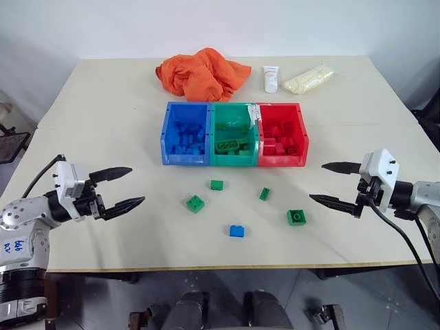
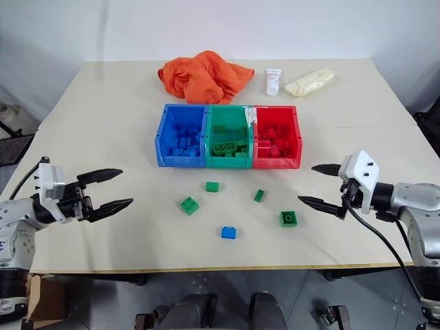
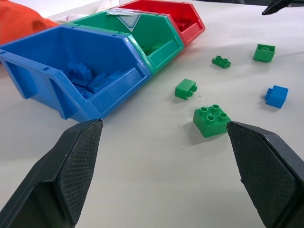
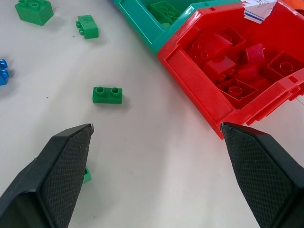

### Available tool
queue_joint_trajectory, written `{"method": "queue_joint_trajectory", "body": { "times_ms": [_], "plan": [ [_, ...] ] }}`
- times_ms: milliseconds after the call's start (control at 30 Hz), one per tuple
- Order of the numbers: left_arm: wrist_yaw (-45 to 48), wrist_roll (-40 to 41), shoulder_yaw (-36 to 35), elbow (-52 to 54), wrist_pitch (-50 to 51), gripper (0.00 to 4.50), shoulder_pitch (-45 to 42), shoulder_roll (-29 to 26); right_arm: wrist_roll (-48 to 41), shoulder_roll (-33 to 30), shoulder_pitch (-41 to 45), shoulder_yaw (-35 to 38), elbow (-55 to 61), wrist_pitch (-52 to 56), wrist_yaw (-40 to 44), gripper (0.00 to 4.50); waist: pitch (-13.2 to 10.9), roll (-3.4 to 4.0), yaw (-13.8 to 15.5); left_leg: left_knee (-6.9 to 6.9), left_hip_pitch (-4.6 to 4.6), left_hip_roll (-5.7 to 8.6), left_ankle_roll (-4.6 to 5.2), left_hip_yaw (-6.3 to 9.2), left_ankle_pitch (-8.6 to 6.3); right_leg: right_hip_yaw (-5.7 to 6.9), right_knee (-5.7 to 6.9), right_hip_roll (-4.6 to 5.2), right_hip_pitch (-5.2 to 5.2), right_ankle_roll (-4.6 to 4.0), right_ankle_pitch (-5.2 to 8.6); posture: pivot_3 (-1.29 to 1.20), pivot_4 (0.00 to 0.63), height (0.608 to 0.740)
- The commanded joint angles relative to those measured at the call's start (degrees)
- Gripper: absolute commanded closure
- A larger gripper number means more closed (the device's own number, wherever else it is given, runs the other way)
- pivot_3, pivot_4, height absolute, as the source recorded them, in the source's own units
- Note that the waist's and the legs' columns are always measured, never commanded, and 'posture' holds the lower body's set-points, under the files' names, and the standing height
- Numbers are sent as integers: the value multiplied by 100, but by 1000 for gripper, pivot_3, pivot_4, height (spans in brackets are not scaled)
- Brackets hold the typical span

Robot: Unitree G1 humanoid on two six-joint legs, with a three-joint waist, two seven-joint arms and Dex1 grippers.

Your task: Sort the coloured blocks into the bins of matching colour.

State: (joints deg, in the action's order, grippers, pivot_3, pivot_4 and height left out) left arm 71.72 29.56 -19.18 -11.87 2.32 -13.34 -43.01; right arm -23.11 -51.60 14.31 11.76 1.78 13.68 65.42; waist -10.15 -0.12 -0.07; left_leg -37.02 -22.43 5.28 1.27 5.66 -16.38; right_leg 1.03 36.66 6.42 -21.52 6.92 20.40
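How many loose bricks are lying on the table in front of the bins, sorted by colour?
Green bricks: 4
Blue brick: 1
Total: 5 loose bricks on the table, none red.

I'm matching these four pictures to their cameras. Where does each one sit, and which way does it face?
Left eye: on the head, looking down over the table; left gripper and right gripper reach in.
Right eye: beside it, same scene.
Left wrist: along its open fingers toward the blue bin.
Right wrist: along its open fingers toward the red bin.
Shared: both wrist views catch the green bin and loose green blocks.
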Motion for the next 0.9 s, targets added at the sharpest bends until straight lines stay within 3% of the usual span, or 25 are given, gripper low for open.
{"method": "queue_joint_trajectory", "body": {
  "times_ms": [33,400,633,900],
  "plan": [
    [70,103,-27,8,-52,94,-148,-22,-53,-90,-12,231,188,-51,-70,0,0,0,2,0,0,0,0,0,0,0,0,0,0,0,0,0,150,740],
    [3,-20,250,70,304,94,-283,-93,-37,-315,-422,409,394,186,-144,0,0,0,15,-2,0,3,0,0,0,-1,8,1,-1,0,0,0,150,740],
    [98,-64,460,95,578,94,-254,-197,100,-1019,-1671,1333,322,214,276,0,0,0,82,0,-1,2,3,1,-3,-1,-2,0,1,0,0,0,150,740],
    [218,26,460,70,480,94,-331,-47,23,-1112,-1582,898,868,691,321,0,0,1,-2,-1,0,-5,-1,-5,0,-1,-7,-3,3,0,0,0,150,740]
  ]
}}
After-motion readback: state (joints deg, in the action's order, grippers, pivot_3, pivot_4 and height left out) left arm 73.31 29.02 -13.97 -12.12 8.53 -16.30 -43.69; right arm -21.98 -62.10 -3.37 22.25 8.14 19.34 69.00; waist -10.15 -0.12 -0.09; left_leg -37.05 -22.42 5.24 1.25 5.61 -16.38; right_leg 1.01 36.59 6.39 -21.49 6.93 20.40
